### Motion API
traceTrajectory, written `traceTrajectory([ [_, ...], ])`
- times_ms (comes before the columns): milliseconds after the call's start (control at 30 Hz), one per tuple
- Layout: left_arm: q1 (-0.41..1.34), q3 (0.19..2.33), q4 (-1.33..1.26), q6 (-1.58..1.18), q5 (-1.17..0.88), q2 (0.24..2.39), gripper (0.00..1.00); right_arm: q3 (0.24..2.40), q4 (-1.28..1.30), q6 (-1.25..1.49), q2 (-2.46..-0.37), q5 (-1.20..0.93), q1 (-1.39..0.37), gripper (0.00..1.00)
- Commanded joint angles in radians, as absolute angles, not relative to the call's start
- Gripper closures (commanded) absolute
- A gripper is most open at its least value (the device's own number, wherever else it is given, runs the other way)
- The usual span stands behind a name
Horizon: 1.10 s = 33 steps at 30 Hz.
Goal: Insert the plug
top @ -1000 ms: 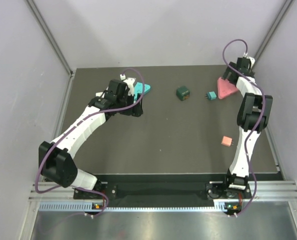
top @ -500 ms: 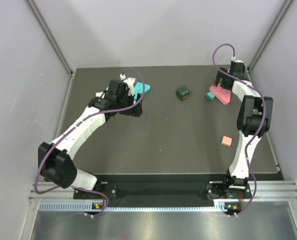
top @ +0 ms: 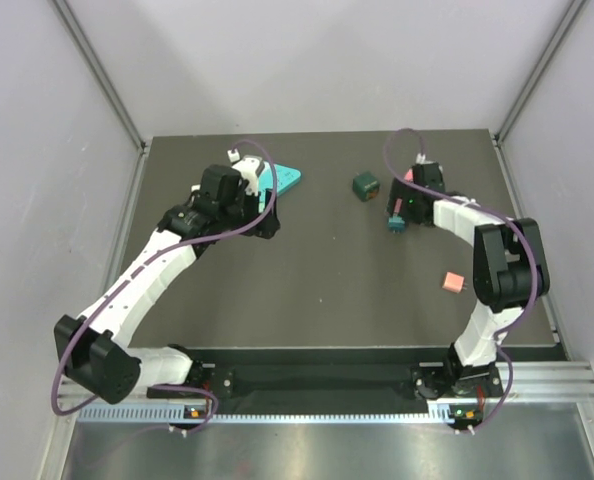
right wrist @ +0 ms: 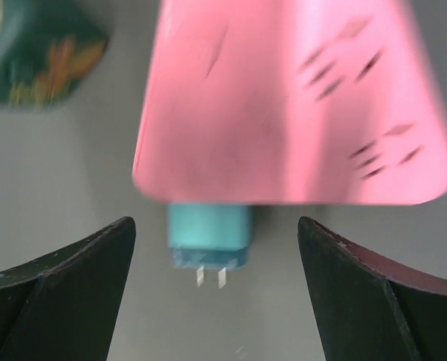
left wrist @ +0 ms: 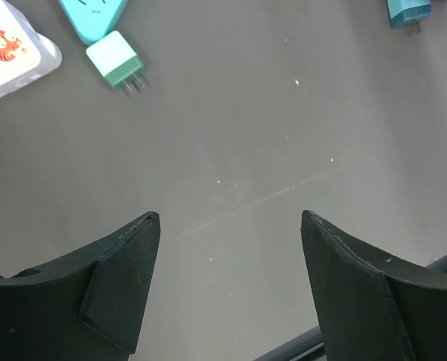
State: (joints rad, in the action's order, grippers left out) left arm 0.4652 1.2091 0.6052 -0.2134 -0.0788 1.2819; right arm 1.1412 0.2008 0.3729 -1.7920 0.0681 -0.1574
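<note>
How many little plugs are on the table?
3. A teal plug sits at the pink strip's edge, a white-and-green plug beside the teal strip, and a salmon plug alone by the right arm. Others may hide under the arms.

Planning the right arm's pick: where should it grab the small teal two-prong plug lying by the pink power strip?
Best bet: take the teal two-prong plug by its plastic body, across the two free side faces, from straight above. It lies flat, back end at the pink power strip, prongs opposite; the open right gripper straddles those sides.
</note>
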Motion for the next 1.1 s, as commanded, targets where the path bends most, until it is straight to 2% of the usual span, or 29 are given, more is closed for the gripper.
traceTrajectory([
  [0,0.471,1.187,0.609,-0.232,-0.097,1.233,0.2,1.13,0.258,0.448,-1.732,0.069,-0.228,0.12],
  [233,0.471,1.172,0.56,-0.284,-0.196,1.238,0.2,1.281,0.236,0.313,-1.739,0.069,-0.299,0.09],
  [467,0.471,1.173,0.529,-0.33,-0.14,1.252,0.2,1.457,0.21,0.057,-1.903,0.064,-0.311,0.05],
  [567,0.462,1.178,0.52,-0.347,-0.13,1.249,0.2,1.512,0.195,-0.047,-1.966,-0.03,-0.311,0.05],
  [667,0.445,1.189,0.517,-0.368,-0.147,1.255,0.21,1.555,0.193,-0.098,-2.015,-0.109,-0.311,0.06],
  [867,0.379,1.195,0.505,-0.416,-0.256,1.295,0.24,1.604,0.201,-0.153,-2.098,-0.121,-0.311,0.1],
  [933,0.357,1.19,0.492,-0.428,-0.308,1.31,0.24,1.635,0.187,-0.182,-2.109,-0.11,-0.311,0.16],
  [1000,0.347,1.193,0.491,-0.431,-0.336,1.321,0.25,1.62,0.161,-0.193,-2.099,-0.098,-0.311,0.31],
  [1033,0.347,1.195,0.488,-0.434,-0.345,1.322,0.25,1.615,0.155,-0.199,-2.092,-0.101,-0.311,0.39],
  [1067,0.345,1.196,0.483,-0.443,-0.351,1.321,0.25,1.609,0.146,-0.215,-2.071,-0.109,-0.314,0.57],
])
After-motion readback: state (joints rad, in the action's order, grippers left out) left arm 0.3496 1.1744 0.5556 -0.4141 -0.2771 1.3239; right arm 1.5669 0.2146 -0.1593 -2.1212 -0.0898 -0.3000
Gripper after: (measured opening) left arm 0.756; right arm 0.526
